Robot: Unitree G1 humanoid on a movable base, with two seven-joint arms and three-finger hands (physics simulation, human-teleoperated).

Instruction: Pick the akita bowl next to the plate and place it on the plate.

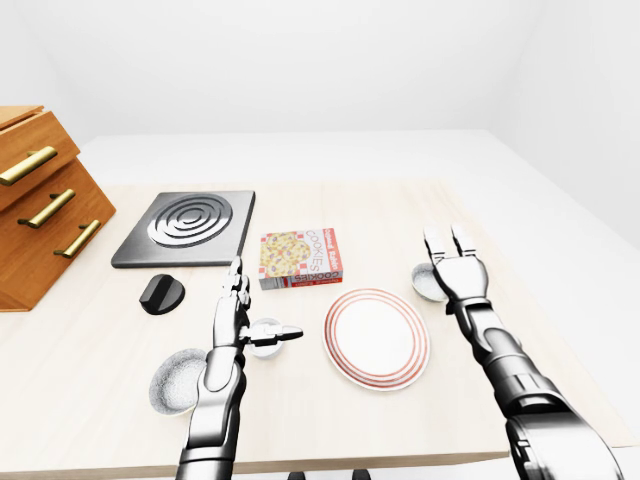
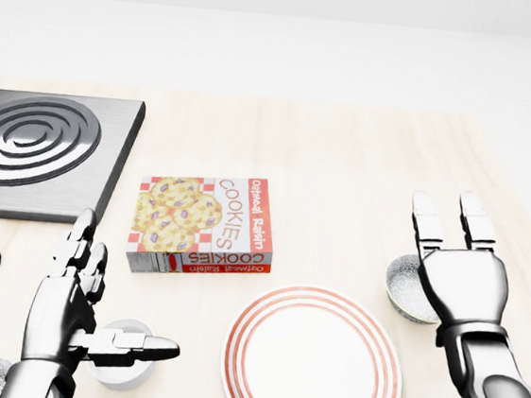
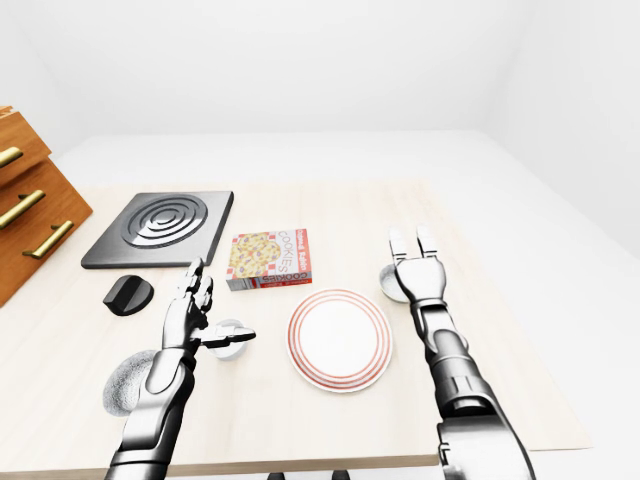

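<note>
A white plate with red rings lies at the bottom middle of the head view. Just right of it sits a small grey-speckled bowl, partly covered by my right hand. That hand is open, fingers straight and pointing up the view, palm over the bowl's right side. My left hand is open left of the plate, fingers upright and thumb stretched out over a small white bowl. A larger speckled bowl rests at the lower left, beside my left forearm.
A cookie box lies above the plate. A grey stove plate with rings and a black knob are at the left. A wooden drawer cabinet stands at the far left. The table's edge runs close to my right arm.
</note>
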